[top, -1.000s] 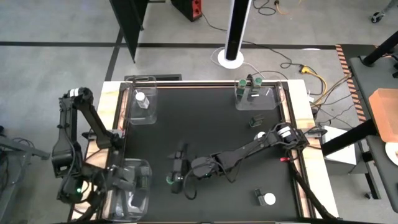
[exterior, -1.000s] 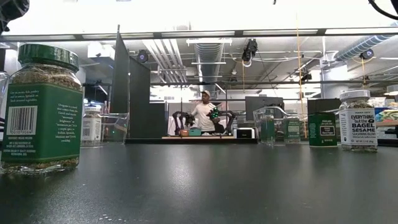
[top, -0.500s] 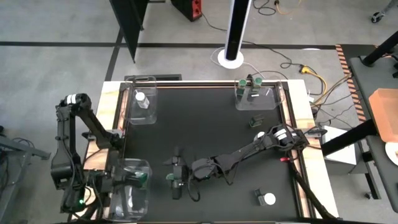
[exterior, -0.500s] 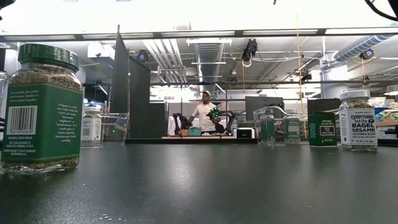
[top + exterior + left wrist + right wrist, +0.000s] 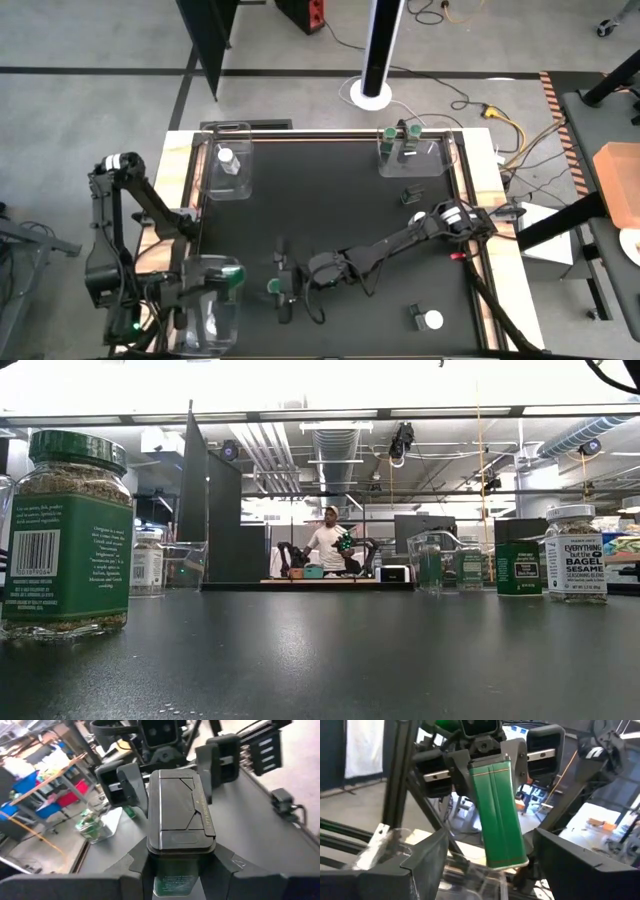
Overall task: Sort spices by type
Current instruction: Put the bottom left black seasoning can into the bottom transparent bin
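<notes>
Left gripper hovers above the clear tray at your near-left table corner, its jaws clamped on a green spice tin with a black flip lid. Right gripper sits low at mid-table, facing the left one, with its jaws spread wide and holding nothing. A green-lidded jar lies just beside it on the mat.

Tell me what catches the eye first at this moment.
The left hand, over the clear tray at the table's near left corner, grips a green rectangular spice tin. The right hand faces it from mid-table, fingers open. In the low view, a big green-lidded jar looms at the left edge.
</notes>
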Motion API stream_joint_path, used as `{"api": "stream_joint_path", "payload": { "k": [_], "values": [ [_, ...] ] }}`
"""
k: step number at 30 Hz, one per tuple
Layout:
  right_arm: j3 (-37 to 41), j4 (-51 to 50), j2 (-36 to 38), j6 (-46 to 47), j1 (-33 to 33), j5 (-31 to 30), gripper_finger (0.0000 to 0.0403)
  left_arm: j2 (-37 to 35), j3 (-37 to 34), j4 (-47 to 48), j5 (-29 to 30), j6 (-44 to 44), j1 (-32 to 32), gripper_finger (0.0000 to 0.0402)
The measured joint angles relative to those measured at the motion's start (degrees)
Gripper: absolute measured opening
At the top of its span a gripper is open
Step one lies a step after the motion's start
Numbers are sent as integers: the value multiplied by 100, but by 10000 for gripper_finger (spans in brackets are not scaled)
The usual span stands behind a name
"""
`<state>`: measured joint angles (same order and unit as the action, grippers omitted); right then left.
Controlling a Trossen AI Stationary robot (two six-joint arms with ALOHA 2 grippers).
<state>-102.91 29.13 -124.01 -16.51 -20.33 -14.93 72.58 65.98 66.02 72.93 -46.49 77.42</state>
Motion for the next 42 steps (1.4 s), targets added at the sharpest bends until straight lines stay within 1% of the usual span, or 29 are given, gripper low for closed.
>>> {"api": "stream_joint_path", "payload": {
  "k": [8, 11, 16, 20, 26, 31, 34, 36, 39, 42],
  "values": [
    [-49, -200, 0, -578, 120, -4, 269, 13, -2, -175, 120, 93, -374, 98],
    [-49, -201, 0, -662, 169, -2, 260, 13, -2, -307, 117, 297, -479, 98],
    [-49, -182, 0, -927, 250, 10, 238, 13, -4, -323, 118, 401, -534, 98],
    [-49, -178, 0, -968, 324, 52, 204, 15, -7, -336, 116, 401, -565, 100],
    [-48, -195, 0, -976, 377, 453, 118, 15, -7, -340, 127, 404, -567, 139],
    [-64, -261, 0, -1074, 377, 476, 117, 10, -9, -326, 110, 337, -567, 159],
    [-66, -490, 33, -1148, 377, 427, 117, -59, -11, -315, -151, 241, -567, 169],
    [-66, -753, 92, -1181, 375, 262, 117, -130, -11, -303, -286, 223, -567, 177],
    [-66, -1225, 240, -1198, 373, -86, 117, -293, -11, -283, -293, 187, -563, 189],
    [-73, -1400, 310, -1065, 373, -161, 117, -449, -11, -163, -289, 187, -567, 201]
  ]
}}
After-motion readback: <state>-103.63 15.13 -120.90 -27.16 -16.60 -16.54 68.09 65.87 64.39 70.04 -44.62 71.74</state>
